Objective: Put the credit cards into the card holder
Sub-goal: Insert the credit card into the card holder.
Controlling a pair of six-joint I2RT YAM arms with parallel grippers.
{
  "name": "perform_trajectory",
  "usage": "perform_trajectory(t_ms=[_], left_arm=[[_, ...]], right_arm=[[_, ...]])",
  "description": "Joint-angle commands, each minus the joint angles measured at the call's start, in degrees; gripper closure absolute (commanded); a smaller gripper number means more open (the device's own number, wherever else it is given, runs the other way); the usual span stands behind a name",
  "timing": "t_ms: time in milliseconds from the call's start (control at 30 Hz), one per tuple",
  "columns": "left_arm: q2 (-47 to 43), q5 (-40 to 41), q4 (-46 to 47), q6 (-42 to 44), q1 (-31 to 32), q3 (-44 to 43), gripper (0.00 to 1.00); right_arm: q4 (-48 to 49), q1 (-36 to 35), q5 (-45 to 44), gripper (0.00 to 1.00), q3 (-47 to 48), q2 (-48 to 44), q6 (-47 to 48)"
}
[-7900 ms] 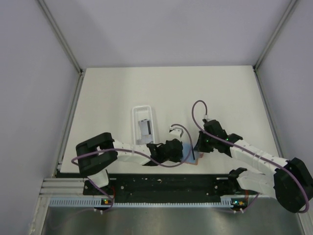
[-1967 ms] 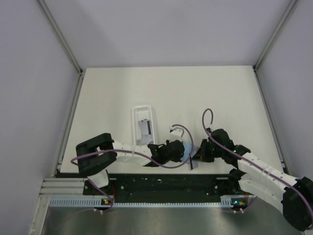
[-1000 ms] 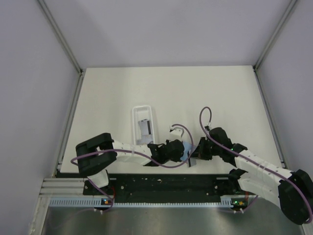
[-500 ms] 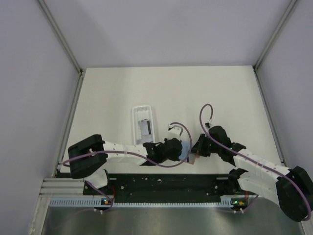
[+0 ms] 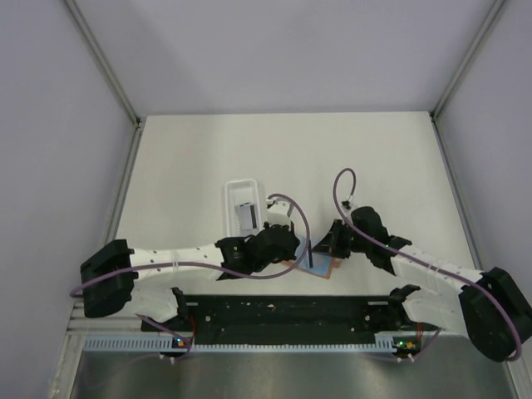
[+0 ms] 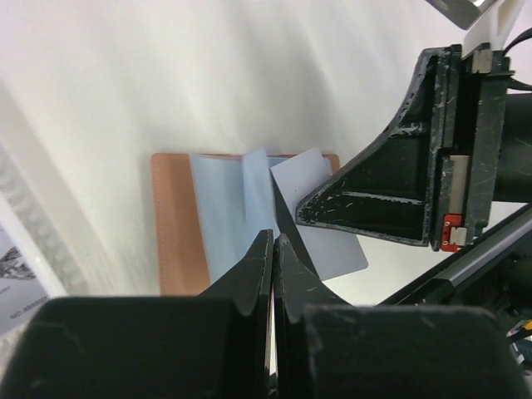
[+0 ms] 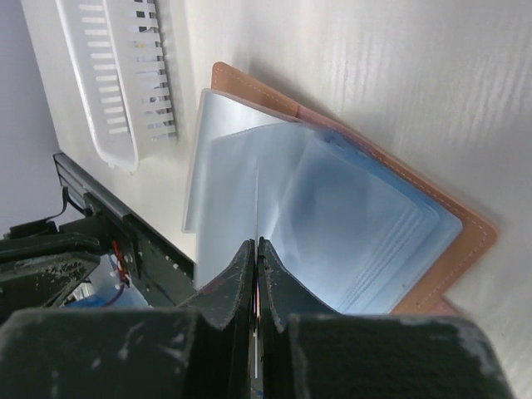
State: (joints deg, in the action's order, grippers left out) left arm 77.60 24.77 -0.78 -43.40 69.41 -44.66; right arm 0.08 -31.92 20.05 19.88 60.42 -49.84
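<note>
The card holder lies open near the table's front edge, orange-brown outside and pale blue inside. My right gripper is shut on a thin grey credit card, which shows edge-on in the right wrist view and reaches down into the open holder. My left gripper is shut, with nothing seen between its jaws. It sits just left of the holder. More cards lie in the white tray.
The long white plastic tray lies just behind the left gripper, and it also shows in the right wrist view. The black base rail runs along the table's near edge, close to the holder.
My left arm has swung left and its gripper has drawn back from the holder, which now lies open. My right gripper has shifted slightly up and left with the card.
</note>
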Motion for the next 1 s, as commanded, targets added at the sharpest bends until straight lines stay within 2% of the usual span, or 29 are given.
perform_trajectory(t_ms=[0,333,500,700,967], left_arm=[[-2.54,1.95,-1.42,-0.02,-1.99,2.82,1.0],[-0.53,0.8,-3.26,-0.9,-4.72,4.15,1.0],[1.58,0.1,-3.27,-0.99,-4.81,3.71,1.0],[2.9,-0.6,-3.09,-0.37,-4.81,2.74,1.0],[2.29,-1.92,-2.21,0.24,-4.81,3.71,1.0]], right_arm=[[8.35,0.11,3.06,1.0,2.8,3.73,-1.66],[13.02,-1.21,1.31,1.0,4.55,14.01,-1.22],[6.26,-2.35,-2.91,1.0,6.4,16.39,2.2],[0.02,-2.88,-3.27,1.0,7.89,17.54,8.43],[-12.89,-2.88,-2.3,1.0,8.16,12.62,18.63]])
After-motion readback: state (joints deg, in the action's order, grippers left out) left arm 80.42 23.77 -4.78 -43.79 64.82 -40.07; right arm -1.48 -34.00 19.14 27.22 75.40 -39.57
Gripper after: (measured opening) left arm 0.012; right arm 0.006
